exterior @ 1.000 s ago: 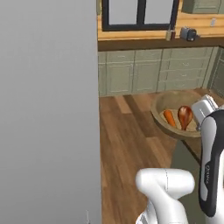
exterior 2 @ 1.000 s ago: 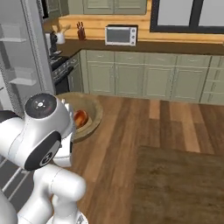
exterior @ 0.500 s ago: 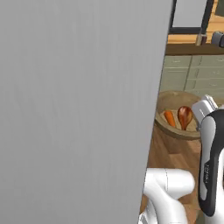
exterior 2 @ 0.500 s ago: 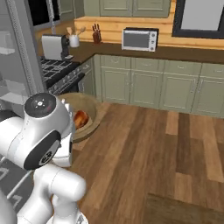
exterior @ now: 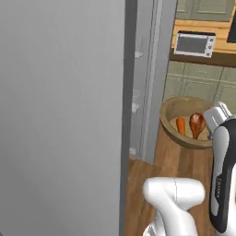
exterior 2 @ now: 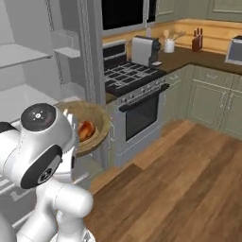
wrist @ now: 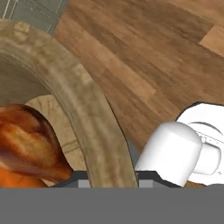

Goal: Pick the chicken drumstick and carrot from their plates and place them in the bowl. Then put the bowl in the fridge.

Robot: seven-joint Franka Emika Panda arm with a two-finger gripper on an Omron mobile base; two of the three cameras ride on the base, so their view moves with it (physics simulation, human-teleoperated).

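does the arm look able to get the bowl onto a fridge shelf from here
Probably yes: the bowl, in the pincer with the carrot and drumstick inside, hangs beside the open fridge, whose white shelves look bare.

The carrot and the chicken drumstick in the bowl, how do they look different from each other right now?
The carrot is bright orange and matte; the chicken drumstick is glossy reddish-brown. The carrot is slim and tapered, while the drumstick is bulkier, with a rounded, bulbous end. In the left base view the carrot lies left of the drumstick. Both lie side by side inside the wooden bowl, which the arm carries beside the open fridge.
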